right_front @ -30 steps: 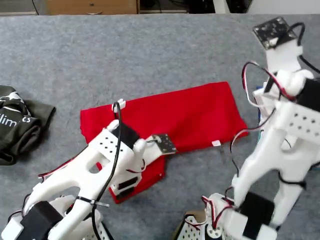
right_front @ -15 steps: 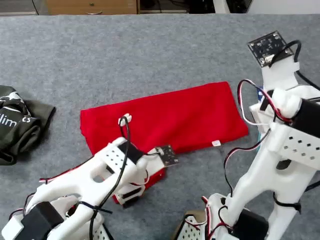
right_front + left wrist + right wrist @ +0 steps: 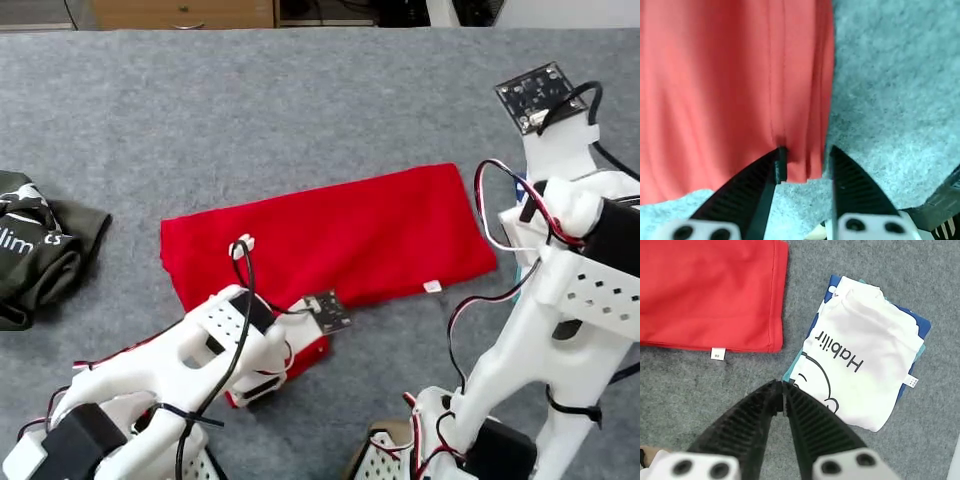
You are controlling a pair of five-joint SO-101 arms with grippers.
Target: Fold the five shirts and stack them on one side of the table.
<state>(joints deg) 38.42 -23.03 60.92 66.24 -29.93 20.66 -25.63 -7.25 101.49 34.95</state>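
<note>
One red shirt lies in the middle of the grey surface, folded into a long flat band. Everything else sits around it.

The left claw is down at one end of the red shirt, at the corner nearest the arm bases. Its two fingers are spread, with the shirt's layered folded edge sitting in the gap between them. It isn't squeezing the cloth, the fingers are just either side of it.

The right claw has its two fingers pressed together with nothing between them. From its own camera, the tips line up with the strip of bare surface between the red shirt's other end and a folded stack. One small white tag pokes out from the red shirt's edge close by.

The stack sits just beside that end of the red shirt, not touching it. There's one white shirt with black print on top, and blue and teal edges peek out underneath, so three colours of layers can be counted.

One more dark shirt with white print is bunched up off the red shirt's opposite end, apart from it and near the surface's edge.
</note>
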